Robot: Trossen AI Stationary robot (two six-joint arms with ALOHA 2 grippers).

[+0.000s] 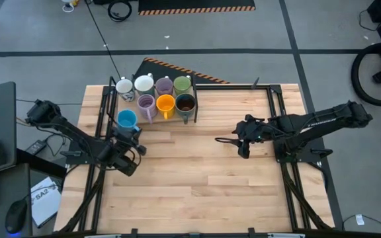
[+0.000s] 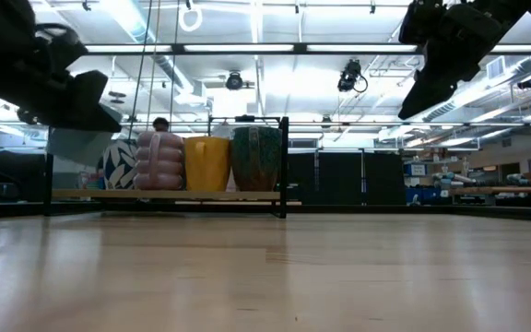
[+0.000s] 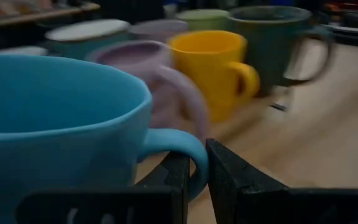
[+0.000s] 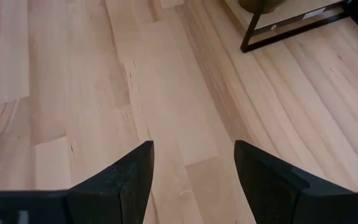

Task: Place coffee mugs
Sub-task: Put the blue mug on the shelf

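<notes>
The left gripper (image 3: 194, 180) fingers pinch the blue mug (image 1: 127, 119) handle, just beside the lilac mug (image 1: 146, 104); the right gripper (image 4: 191, 174) fingers are spread.

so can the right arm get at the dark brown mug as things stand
Probably yes: the dark brown mug ends the front row on the right arm's side, bare table between, and the right gripper hangs open and empty.
</notes>
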